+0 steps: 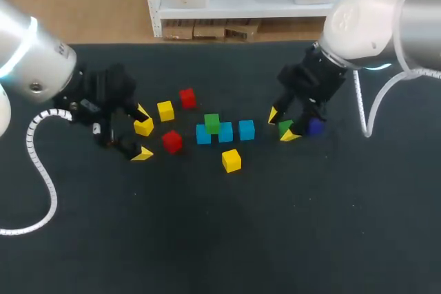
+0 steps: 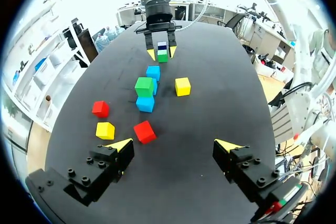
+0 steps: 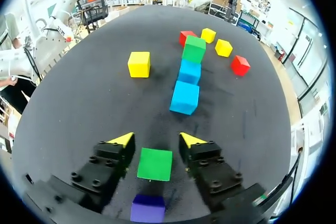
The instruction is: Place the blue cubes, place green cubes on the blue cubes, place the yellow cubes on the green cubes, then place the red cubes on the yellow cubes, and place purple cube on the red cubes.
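Three blue cubes [image 1: 225, 133] lie in a row at mid-table. A green cube [image 1: 212, 122] rests on the row's left end. A second green cube [image 3: 155, 164] lies between the fingers of my right gripper [image 3: 157, 140], which is open with small gaps on both sides. Just to the right of that, under the gripper, is the purple cube [image 3: 148, 208]. My left gripper [image 2: 176, 145] stands wide open and holds nothing. A red cube [image 2: 144, 131] lies just ahead of it and a yellow cube [image 1: 144, 127] sits by its far finger. Another yellow cube [image 1: 165, 110] and a red cube [image 1: 187, 97] lie further back.
A third yellow cube [image 1: 231, 160] sits alone in front of the blue row. The black table [image 1: 220, 239] stretches bare toward its near edge.
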{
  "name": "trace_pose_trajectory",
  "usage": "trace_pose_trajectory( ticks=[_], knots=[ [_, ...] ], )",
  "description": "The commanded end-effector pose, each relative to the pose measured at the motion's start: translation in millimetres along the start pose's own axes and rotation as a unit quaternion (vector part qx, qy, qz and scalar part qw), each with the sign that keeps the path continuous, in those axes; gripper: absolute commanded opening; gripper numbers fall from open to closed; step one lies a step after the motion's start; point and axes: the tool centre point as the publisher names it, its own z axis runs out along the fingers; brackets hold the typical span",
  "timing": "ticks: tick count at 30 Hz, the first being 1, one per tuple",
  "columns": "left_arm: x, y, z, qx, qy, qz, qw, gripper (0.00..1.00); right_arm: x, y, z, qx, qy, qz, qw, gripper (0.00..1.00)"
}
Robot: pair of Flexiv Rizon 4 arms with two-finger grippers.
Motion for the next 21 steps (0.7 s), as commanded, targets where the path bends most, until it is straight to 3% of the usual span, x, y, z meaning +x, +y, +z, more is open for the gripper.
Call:
trace_pose_trajectory(
  ticks=[1,10,21],
  knots=[
    [1.9,-0.1,0,0.000,-0.004,0.002,1.000,1.00,6,-1,-6,0.002,0.001,0.006,1.000,1.00],
    [1.9,-0.1,0,0.000,-0.004,0.002,1.000,1.00,22,-1,-17,0.012,0.009,0.029,0.999,1.00],
    [1.9,-0.1,0,0.000,-0.004,0.002,1.000,1.00,27,1,-17,0.017,-0.004,0.079,0.997,1.00]
  ],
)
